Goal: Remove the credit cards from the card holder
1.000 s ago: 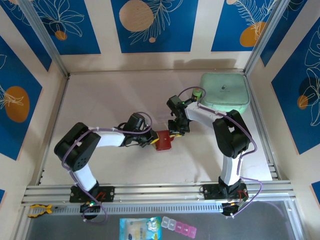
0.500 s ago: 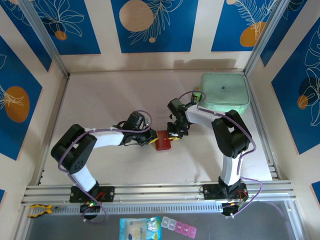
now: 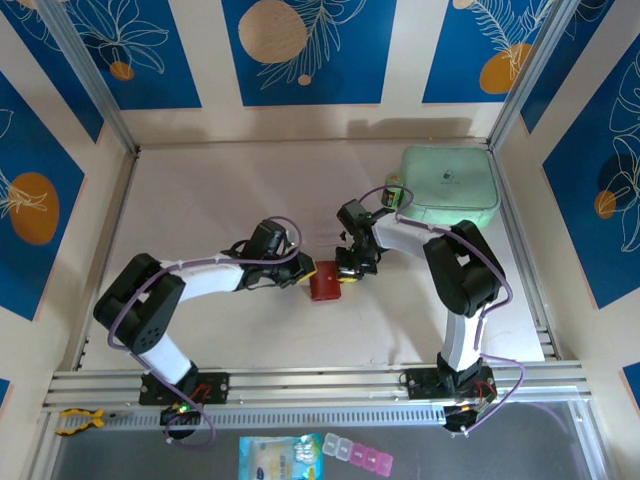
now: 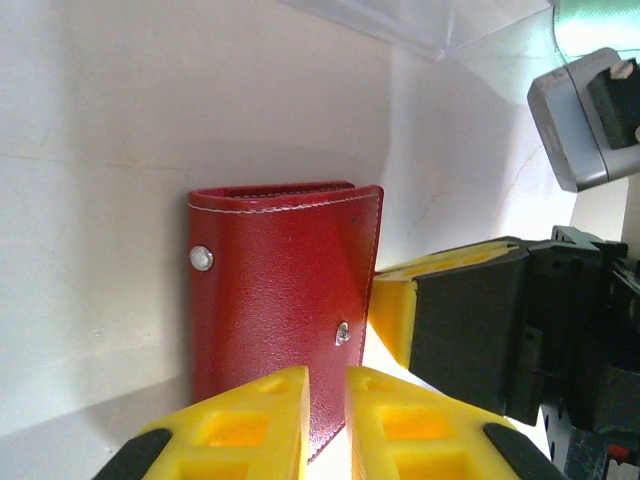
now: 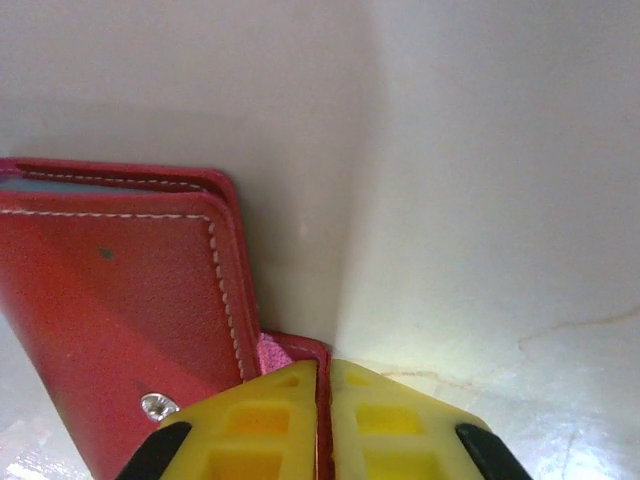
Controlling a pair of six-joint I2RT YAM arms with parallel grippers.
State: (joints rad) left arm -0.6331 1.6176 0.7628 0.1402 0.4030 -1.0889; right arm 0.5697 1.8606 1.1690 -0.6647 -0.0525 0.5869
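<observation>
Right tool [image 5: 323,375] pinches the card holder [image 5: 120,300] on a pale table [image 3: 230,190] between blue-printed walls [image 3: 300,50]; left tool [image 4: 328,385] unclear

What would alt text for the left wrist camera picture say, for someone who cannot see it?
A closed red card holder lies flat on a white table. The left end effector, its yellow fingers nearly together, sits at its near edge, while the right end effector meets a side edge.

- Pale worktop [image 3: 220,200], faintly veined (marble-like in the wrist views).
- Near the middle, flat on it: red card holder [image 3: 324,283].
- In the far right corner: mint green case [image 3: 450,190].
</observation>
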